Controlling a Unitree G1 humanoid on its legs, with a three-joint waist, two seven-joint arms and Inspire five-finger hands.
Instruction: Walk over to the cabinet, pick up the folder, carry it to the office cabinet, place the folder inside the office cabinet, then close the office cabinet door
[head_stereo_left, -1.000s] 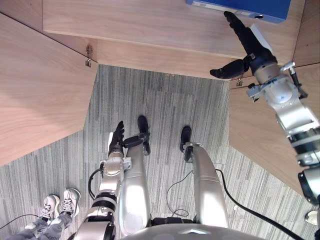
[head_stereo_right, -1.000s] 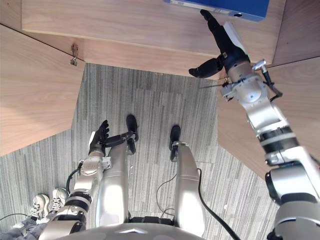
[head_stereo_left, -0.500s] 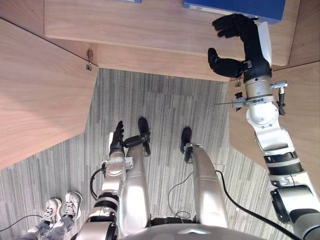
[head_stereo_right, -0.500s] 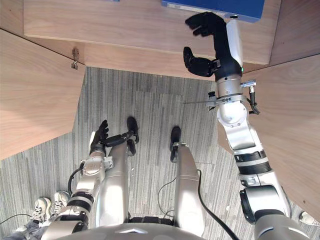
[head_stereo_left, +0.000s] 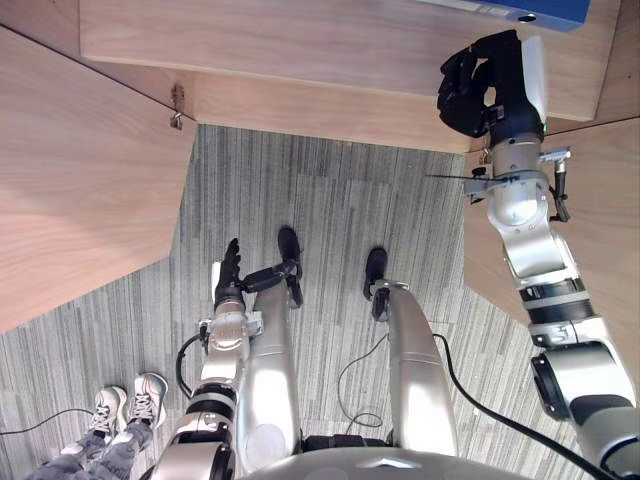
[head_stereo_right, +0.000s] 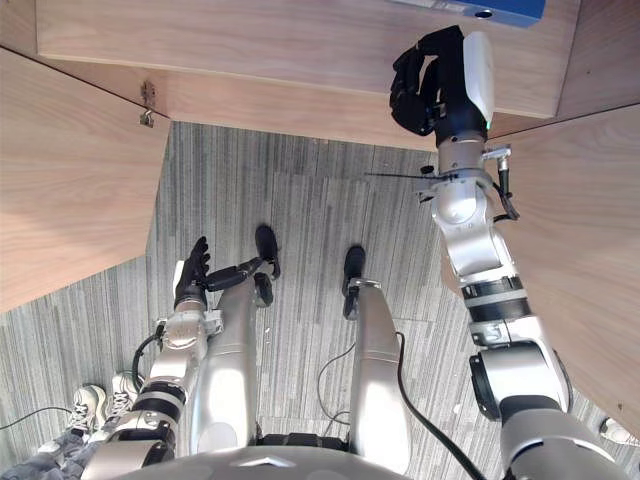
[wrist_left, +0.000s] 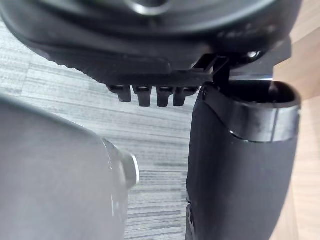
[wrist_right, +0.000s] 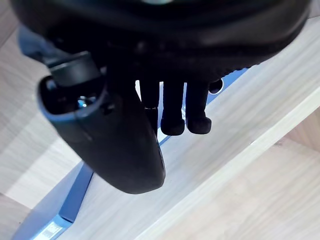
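Observation:
The blue folder (head_stereo_left: 530, 10) lies flat on the wooden cabinet shelf (head_stereo_left: 300, 50), at its right end. My right hand (head_stereo_left: 488, 85) hovers just in front of the folder over the shelf's edge, its fingers curled into the palm around nothing. In the right wrist view the curled fingers (wrist_right: 175, 107) stand above the shelf, with the folder (wrist_right: 65, 205) lying beyond them, untouched. My left hand (head_stereo_left: 229, 270) hangs low by my side over the carpet, fingers straight and open.
The cabinet's two wooden doors stand open, one on the left (head_stereo_left: 80, 180) and one on the right (head_stereo_left: 600, 260), with a metal hinge (head_stereo_left: 177, 105) at the left corner. Grey striped carpet (head_stereo_left: 330, 220) lies between them. A person's white shoes (head_stereo_left: 130, 405) stand at the lower left.
My right hand has curled its fingers shut, empty. The folder stays on the shelf. The left hand has not moved.

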